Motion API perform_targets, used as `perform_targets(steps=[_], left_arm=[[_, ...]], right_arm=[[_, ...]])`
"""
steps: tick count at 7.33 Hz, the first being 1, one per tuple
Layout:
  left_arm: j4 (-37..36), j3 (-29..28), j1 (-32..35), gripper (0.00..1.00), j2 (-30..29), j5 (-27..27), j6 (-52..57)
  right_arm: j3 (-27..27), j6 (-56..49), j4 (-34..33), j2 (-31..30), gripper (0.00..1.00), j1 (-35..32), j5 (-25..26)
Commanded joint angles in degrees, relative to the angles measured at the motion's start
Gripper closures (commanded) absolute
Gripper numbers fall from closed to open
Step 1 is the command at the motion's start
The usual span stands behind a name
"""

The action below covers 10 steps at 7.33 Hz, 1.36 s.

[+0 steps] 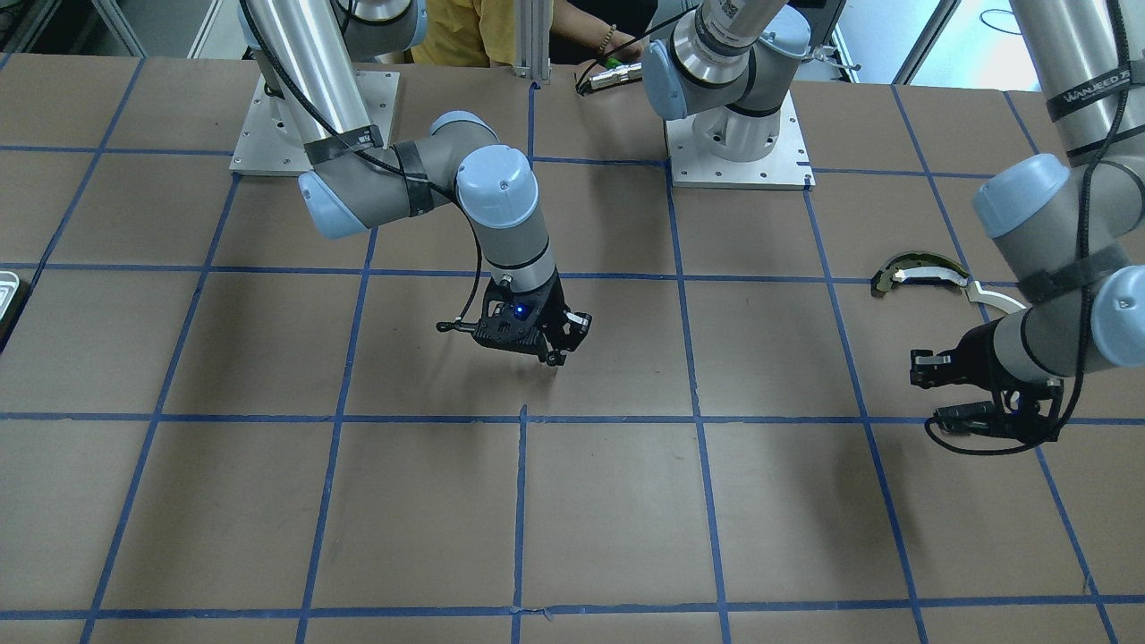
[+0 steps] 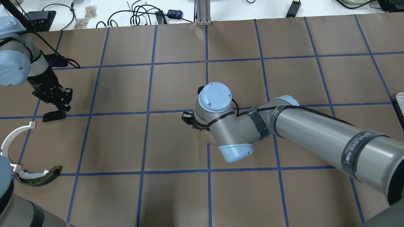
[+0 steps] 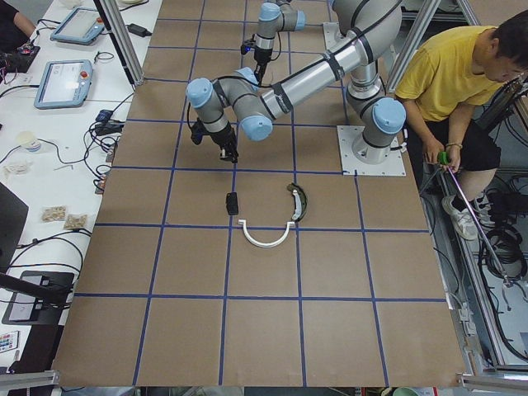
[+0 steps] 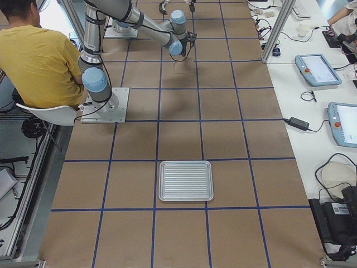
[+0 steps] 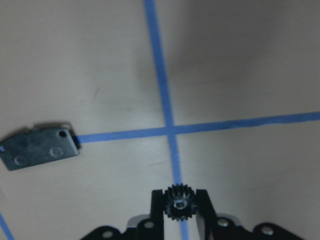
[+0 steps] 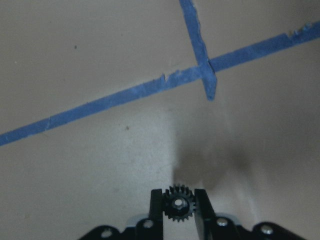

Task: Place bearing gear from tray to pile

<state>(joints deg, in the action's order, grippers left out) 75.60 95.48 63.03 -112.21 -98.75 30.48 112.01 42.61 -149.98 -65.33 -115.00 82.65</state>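
Two gears are up. Your left gripper [image 5: 178, 194] pinches one gear [image 5: 178, 204] near the plate [image 5: 39, 148] of the pile [image 2: 19, 148]. Your right gripper [image 6: 177, 193] pinches another gear [image 6: 176, 204] well away from the plate, with the tray [image 4: 186, 180] farther off. Careful, the hold is on the teeth only: release high and a gear could roll away from the plate.

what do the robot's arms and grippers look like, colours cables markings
The left arm and right arm are both silver tubes with grey joints and pale-blue round caps. A black cable runs along each, strapped down by black bands, and one band on each carries white lettering. The left gripper and right gripper are black, with two flat parallel fingers.
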Motion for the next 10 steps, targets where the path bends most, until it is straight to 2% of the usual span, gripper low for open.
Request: perform_targets(steps=[1, 2, 3, 4, 5, 6, 7, 8, 9, 10], left_arm=[[-3.0, 2.6, -8.0, 1.0, -0.3, -2.0, 7.0], [-3.8, 3.6, -11.0, 1.0, -0.8, -2.0, 7.7], [-6.7, 4.0, -11.9, 1.0, -1.7, -2.2, 7.8], [-7.2, 4.8, -12.4, 1.0, -2.5, -3.0, 8.0], [-7.7, 5.5, -13.4, 1.0, -3.1, -3.4, 8.0], [-7.7, 5.7, -13.6, 1.0, -3.5, -3.3, 8.0], [-7.9, 5.9, -13.8, 1.0, -3.7, -4.3, 8.0], [-8.4, 6.1, -13.7, 1.0, -4.2, -5.3, 7.6], [-8.5, 6.0, -13.6, 1.0, -4.8, -4.9, 7.1], [-8.6, 6.0, -13.5, 0.81, -5.1, -4.9, 7.0]], right_arm=[[-3.1, -5.2, 2.2, -0.2, 0.0, 3.7, 2.7], [-6.4, -12.5, 9.8, -3.9, 0.0, 7.7, 3.5], [-11.0, -26.6, 25.1, -9.3, 0.0, 14.2, 4.0], [-16.5, -35.1, 39.2, -14.5, 0.0, 21.2, 5.3], [-22.3, -40.4, 51.3, -18.0, 0.0, 24.8, 5.3], [-26.7, -43.4, 60.5, -19.6, 0.0, 25.4, 5.9], [-28.0, -45.8, 65.0, -23.0, 0.0, 26.1, 5.9], [-27.4, -46.1, 65.5, -25.6, 0.0, 26.7, 5.6], [-26.0, -45.4, 65.4, -25.7, 0.0, 26.6, 5.2], [-24.9, -45.1, 65.1, -25.7, 0.0, 26.5, 5.1]])
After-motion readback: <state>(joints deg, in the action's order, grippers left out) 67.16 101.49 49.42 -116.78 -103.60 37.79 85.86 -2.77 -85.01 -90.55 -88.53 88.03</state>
